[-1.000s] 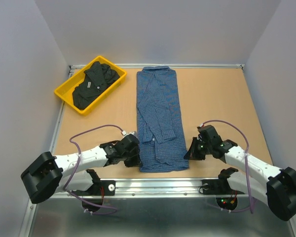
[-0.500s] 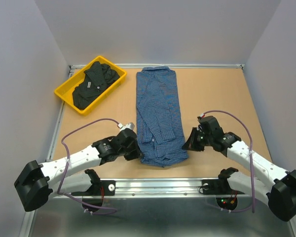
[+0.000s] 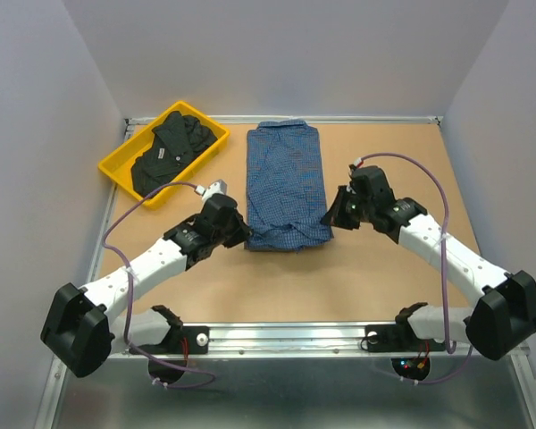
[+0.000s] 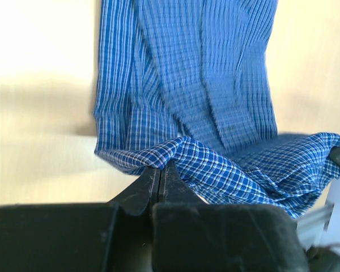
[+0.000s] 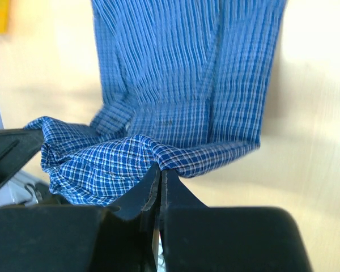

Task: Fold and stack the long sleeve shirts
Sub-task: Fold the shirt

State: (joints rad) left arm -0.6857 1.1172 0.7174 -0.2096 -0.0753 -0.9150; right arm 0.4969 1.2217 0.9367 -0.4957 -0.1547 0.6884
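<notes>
Folding the blue checked shirt (image 3: 284, 179) at table centre: the left gripper (image 3: 245, 236) and right gripper (image 3: 329, 217) each clamp a raised hem corner. Carry both corners level toward the collar at 12 o'clock, hem taut. The black shirt (image 3: 170, 152) lies in the yellow tray (image 3: 123, 182) at 10 o'clock.

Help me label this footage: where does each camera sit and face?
Top external: above, behind the arms, looking down at the table; both arms show.
Left wrist: looks past the left gripper, shut on the blue shirt.
Right wrist: likewise past the right gripper, shut on its other corner.
Shared: the blue shirt, in all.
</notes>
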